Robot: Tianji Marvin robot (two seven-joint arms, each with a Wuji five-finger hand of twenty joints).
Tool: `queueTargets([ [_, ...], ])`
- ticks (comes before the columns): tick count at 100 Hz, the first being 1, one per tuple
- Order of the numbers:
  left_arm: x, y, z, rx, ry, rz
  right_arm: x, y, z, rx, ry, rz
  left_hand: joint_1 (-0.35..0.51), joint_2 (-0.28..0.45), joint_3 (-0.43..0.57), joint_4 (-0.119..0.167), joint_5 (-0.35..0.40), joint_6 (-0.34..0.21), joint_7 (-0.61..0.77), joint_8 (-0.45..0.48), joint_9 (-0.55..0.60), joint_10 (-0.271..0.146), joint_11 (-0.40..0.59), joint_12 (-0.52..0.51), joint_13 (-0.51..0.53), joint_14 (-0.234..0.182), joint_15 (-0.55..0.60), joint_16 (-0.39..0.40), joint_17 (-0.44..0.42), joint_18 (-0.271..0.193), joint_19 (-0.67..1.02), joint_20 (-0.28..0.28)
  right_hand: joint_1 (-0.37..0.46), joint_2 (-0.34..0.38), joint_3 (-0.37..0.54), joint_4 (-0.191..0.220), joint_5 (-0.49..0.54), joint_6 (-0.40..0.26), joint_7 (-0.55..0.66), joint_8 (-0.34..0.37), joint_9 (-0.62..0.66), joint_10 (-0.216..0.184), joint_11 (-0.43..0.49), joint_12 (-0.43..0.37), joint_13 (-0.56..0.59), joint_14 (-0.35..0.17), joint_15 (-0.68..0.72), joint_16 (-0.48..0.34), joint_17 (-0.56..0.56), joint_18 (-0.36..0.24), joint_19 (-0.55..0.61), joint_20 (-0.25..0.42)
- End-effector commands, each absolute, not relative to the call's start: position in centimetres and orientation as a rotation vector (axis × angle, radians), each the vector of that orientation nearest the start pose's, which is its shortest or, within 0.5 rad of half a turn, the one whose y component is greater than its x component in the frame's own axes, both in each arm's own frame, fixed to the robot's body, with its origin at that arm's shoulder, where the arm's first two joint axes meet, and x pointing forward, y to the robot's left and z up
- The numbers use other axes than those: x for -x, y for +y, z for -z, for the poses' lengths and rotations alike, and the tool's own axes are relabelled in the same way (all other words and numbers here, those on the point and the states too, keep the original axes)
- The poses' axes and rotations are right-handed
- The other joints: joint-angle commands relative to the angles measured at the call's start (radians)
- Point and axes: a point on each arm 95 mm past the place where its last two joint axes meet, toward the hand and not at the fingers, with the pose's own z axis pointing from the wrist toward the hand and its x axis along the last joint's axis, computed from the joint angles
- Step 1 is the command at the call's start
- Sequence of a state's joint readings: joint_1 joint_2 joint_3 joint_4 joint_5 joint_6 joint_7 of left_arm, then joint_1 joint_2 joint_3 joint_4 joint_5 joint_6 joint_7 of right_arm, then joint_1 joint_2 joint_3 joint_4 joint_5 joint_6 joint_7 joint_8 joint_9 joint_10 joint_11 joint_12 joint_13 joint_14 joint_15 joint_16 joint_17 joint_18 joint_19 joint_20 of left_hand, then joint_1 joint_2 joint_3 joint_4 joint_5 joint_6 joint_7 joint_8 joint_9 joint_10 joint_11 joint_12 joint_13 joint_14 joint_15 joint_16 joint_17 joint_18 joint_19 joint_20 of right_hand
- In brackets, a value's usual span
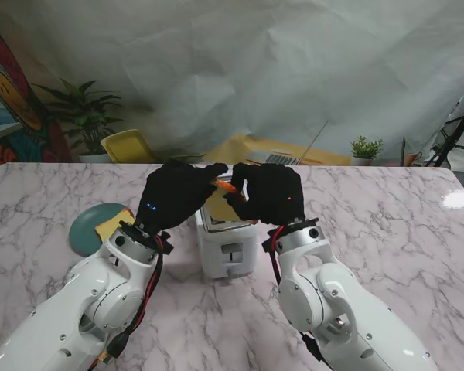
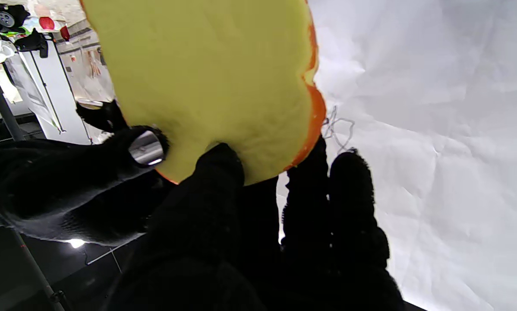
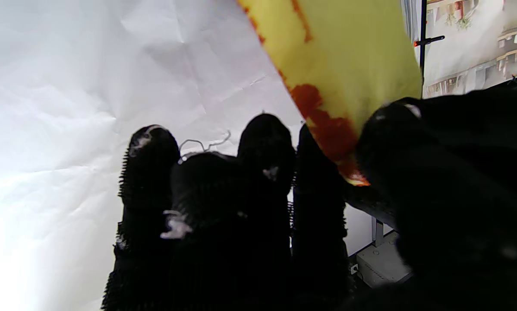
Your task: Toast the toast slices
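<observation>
A yellow toast slice with an orange crust hangs just over the top of the white toaster at the table's middle. My left hand pinches it from the left; thumb and fingers press the slice in the left wrist view. From the right, my right hand also closes on it, the slice wedged between thumb and fingers. The toaster's slots are mostly hidden under the held slice. A second yellow slice lies on a teal plate to the left.
The marble table runs wide on both sides of the toaster. Beyond its far edge stand a yellow chair, potted plants and a laptop. A white sheet hangs behind.
</observation>
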State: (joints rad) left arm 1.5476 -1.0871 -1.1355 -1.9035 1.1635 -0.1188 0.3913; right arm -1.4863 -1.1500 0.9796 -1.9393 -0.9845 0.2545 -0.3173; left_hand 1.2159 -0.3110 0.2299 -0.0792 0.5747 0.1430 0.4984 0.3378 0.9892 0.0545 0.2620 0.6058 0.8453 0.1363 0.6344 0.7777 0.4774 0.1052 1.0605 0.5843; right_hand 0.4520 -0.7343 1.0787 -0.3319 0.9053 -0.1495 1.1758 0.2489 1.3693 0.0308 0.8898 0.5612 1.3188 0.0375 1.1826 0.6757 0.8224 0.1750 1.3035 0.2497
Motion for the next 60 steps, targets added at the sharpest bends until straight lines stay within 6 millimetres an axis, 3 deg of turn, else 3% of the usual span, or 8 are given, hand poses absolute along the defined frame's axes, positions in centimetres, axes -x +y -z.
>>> queueTargets([
  [1, -36.3, -7.9, 18.8, 0.53, 1.178, 1.927, -36.2, 11.2, 18.6, -0.92, 1.022, -1.887, 0.02, 0.006, -0.013, 0.036, -0.054, 0.034, -0.04, -0.008, -0.029, 0.017, -0.003, 0.024, -0.033, 0.033, 0.028, -0.006, -0.018, -0.02, 0.0, 0.013, 0.065, 0.004, 0.091, -0.003, 0.042, -0.095, 0.035, 0.047, 0.08, 0.021, -0.015, 0.013, 0.003, -0.092, 0.051, 0.025, 0.013, -0.033, 0.018, -0.014],
  [28, -36.4, -7.6, 18.8, 0.529, 1.163, 1.899, -36.0, 10.9, 18.4, -0.917, 1.024, -1.887, -0.02, 0.043, -0.037, 0.038, -0.078, 0.044, -0.083, 0.0, -0.188, 0.044, 0.064, -0.042, -0.1, 0.017, 0.0, -0.022, -0.07, -0.021, -0.029, 0.005, 0.064, 0.045, 0.122, -0.02, 0.018, -0.093, 0.056, 0.1, 0.087, -0.006, 0.029, 0.055, 0.003, -0.124, 0.107, 0.056, 0.03, -0.069, 0.02, -0.012],
  [33, -36.4, -7.6, 18.7, 0.528, 1.163, 1.897, -36.0, 10.8, 18.3, -0.917, 1.026, -1.888, -0.049, 0.057, -0.025, 0.04, -0.089, 0.048, -0.106, 0.003, -0.244, 0.05, 0.106, -0.092, -0.123, 0.016, -0.019, -0.036, -0.09, -0.016, -0.048, 0.001, 0.064, 0.05, 0.13, -0.02, 0.015, -0.093, 0.061, 0.106, 0.089, -0.007, 0.033, 0.058, 0.004, -0.125, 0.112, 0.059, 0.03, -0.07, 0.02, -0.012],
  [37, -36.4, -7.6, 18.7, 0.524, 1.163, 1.893, -35.9, 10.8, 18.2, -0.915, 1.028, -1.887, -0.098, 0.071, 0.01, 0.044, -0.101, 0.047, -0.124, 0.007, -0.312, 0.059, 0.131, -0.198, -0.164, 0.019, -0.049, -0.058, -0.125, -0.006, -0.077, -0.005, 0.061, 0.051, 0.137, -0.024, 0.011, -0.094, 0.066, 0.111, 0.087, -0.009, 0.041, 0.061, 0.003, -0.128, 0.117, 0.063, 0.031, -0.068, 0.021, -0.01],
  [50, -36.2, -7.3, 18.5, 0.515, 1.183, 1.849, -35.8, 10.5, 18.1, -0.918, 1.027, -1.889, -0.147, 0.091, -0.016, 0.036, -0.136, 0.065, -0.187, -0.001, -0.469, 0.11, 0.048, -0.259, -0.293, 0.062, -0.165, -0.143, -0.226, 0.044, -0.166, -0.038, 0.061, 0.052, 0.146, -0.024, 0.006, -0.095, 0.074, 0.118, 0.088, -0.013, 0.048, 0.064, 0.003, -0.128, 0.121, 0.065, 0.032, -0.07, 0.021, -0.009],
  [60, -36.1, -6.8, 18.4, 0.539, 1.233, 1.811, -35.7, 10.3, 18.0, -0.921, 1.01, -1.899, -0.18, 0.129, -0.112, 0.04, -0.178, 0.063, -0.258, 0.001, -0.59, 0.13, -0.021, -0.29, -0.396, 0.105, -0.233, -0.211, -0.308, 0.088, -0.231, -0.037, 0.061, 0.053, 0.148, -0.025, 0.003, -0.097, 0.075, 0.12, 0.088, -0.014, 0.049, 0.064, 0.003, -0.129, 0.118, 0.064, 0.032, -0.069, 0.02, -0.009],
])
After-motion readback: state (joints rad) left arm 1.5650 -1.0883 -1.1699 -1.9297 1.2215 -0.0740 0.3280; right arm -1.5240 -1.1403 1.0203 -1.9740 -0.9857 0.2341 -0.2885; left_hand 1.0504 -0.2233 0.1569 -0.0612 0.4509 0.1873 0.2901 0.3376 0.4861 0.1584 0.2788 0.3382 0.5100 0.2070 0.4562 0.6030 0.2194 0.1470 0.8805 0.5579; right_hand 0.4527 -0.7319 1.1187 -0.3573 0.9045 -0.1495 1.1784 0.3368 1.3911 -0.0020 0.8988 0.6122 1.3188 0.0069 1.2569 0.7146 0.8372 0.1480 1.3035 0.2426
